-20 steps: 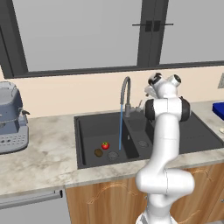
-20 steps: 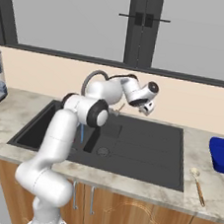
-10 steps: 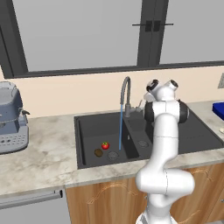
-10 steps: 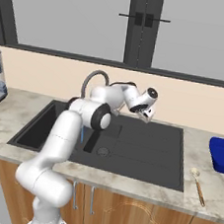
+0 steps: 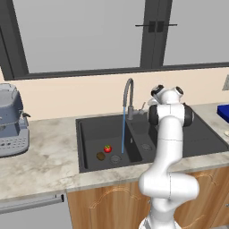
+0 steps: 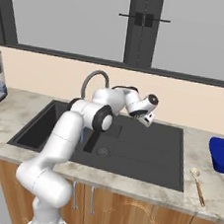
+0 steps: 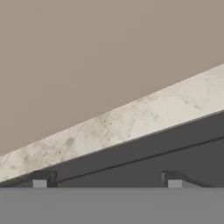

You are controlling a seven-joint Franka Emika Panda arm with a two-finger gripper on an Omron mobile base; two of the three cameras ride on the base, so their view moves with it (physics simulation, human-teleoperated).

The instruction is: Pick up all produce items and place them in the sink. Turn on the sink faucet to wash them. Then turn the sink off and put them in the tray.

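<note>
Resting on the floor of the sink (image 5: 89, 129), in its wider basin, are the two produce items: the red one (image 5: 107, 148) with a green top and the brown one (image 5: 100, 156). Red sits just beside the brown, slightly nearer the faucet; both lie near the round drain (image 5: 116, 158), apart from it. A thin blue stream of water (image 5: 123, 129) falls from the faucet spout into this basin, landing beyond the drain.

Faucet (image 5: 129, 96): grey gooseneck at the back rim of the sink, by the divider between the two basins, small lever post (image 5: 142, 108) just beside its base.

Gripper (image 6: 147, 120) hangs above the flat drainboard, past the narrower basin, close to the back rim, to the lever side of the faucet, well apart from the produce. In the hand view the two finger tips (image 7: 40, 182) stand wide apart with nothing between them, so the jaws are open and empty; beyond them run the dark sink rim, a strip of marble table and the beige wall.

Outward from the sink: marble table (image 5: 44, 156) all round; coffee machine (image 5: 11, 120) on the wide-basin side; blue tray (image 6: 221, 155) and a wooden spoon (image 6: 197, 184) on the far side, past the narrower basin.
</note>
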